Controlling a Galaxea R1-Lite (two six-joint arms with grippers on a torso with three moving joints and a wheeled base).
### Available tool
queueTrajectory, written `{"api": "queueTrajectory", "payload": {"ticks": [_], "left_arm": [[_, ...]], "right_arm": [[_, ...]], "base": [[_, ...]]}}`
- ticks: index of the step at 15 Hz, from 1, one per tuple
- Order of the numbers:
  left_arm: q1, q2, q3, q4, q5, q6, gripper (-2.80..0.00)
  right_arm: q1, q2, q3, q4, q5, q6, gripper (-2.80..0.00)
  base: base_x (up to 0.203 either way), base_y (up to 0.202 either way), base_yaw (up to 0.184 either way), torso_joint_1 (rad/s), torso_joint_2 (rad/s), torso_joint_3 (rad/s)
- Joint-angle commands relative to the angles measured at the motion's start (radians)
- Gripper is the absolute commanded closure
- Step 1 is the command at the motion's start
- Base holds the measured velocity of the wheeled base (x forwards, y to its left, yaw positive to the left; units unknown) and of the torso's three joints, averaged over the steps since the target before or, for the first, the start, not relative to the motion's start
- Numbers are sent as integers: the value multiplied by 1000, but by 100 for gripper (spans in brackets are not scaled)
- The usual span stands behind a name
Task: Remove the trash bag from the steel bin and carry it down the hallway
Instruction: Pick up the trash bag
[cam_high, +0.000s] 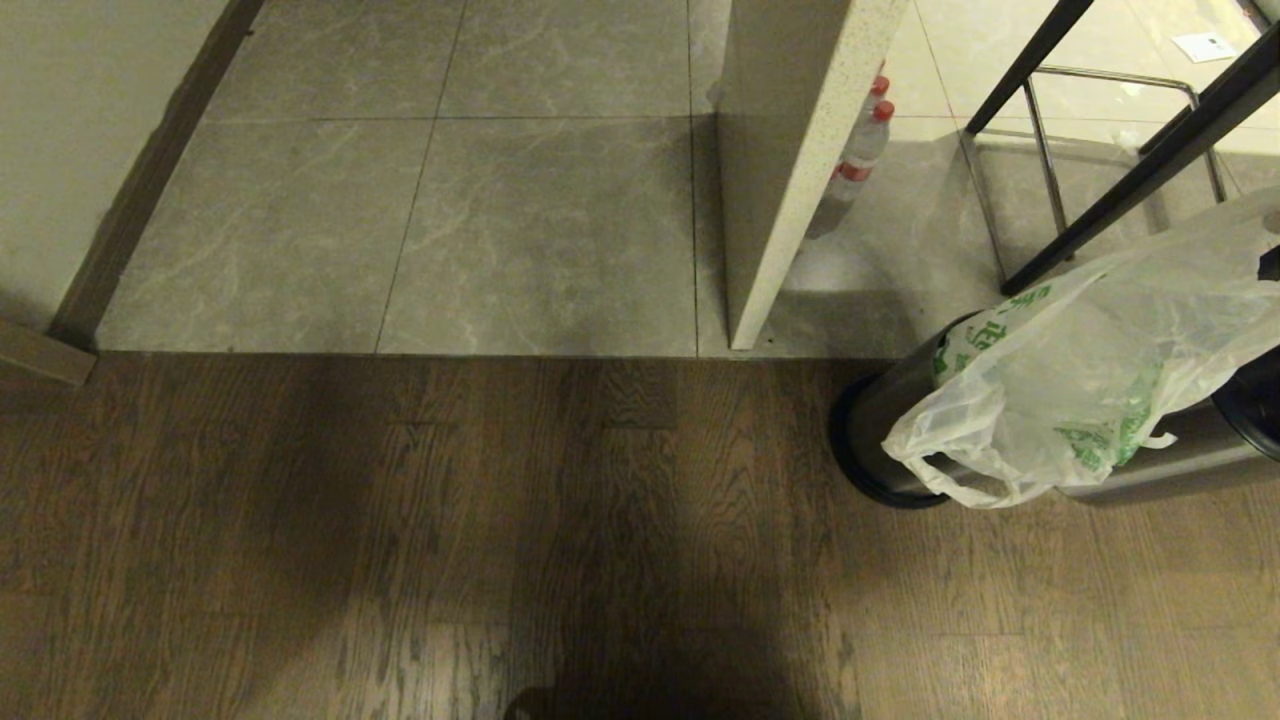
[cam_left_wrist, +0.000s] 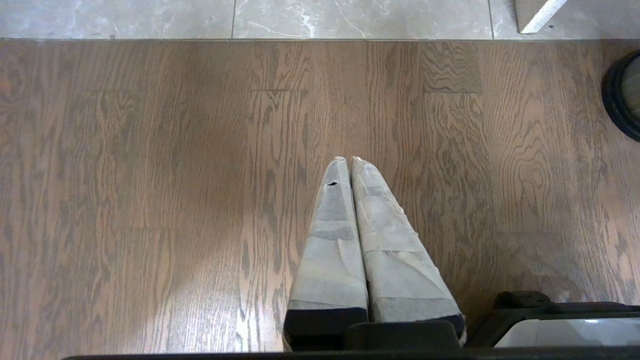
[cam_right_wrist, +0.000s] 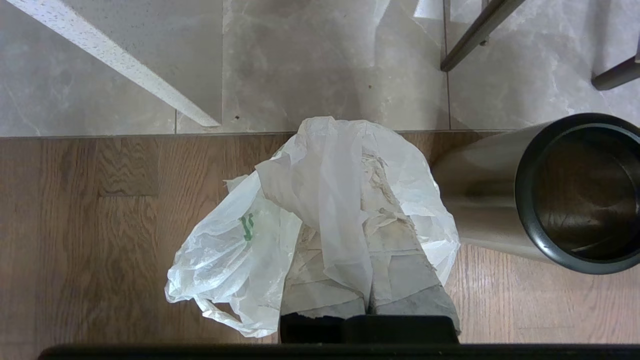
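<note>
My right gripper (cam_right_wrist: 370, 300) is clamped on the trash bag (cam_right_wrist: 320, 200), already out of the steel bin (cam_right_wrist: 575, 195); I judge only the hallway (cam_high: 450, 200) carry remains.

1 trash bag (cam_high: 1090, 380), 1 steel bin (cam_high: 890, 420), 2 bottles (cam_high: 858, 150).

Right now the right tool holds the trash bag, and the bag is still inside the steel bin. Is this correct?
Not quite. The right tool does hold the trash bag, but the bag hangs outside the steel bin, whose inside is bare in the right wrist view.
</note>
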Motion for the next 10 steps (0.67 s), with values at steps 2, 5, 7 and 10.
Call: {"api": "queueTrajectory", "payload": {"ticks": [2,5,7,10], "left_arm": [[0,0,2,0,1,-1,0],[0,-2,2,0,1,-1,0],[0,-2,2,0,1,-1,0],[0,-2,2,0,1,-1,0]], "right_arm": [[0,2,0,0,1,-1,0],[17,-34,45,8,-8,2,0],[40,-188,228,18,-19,6,0],[77,-664,563,35,-37,11,0]], "base": [[0,0,0,0,0,0],[0,0,0,0,0,0],[0,0,0,0,0,0],[0,0,0,0,0,0]]}}
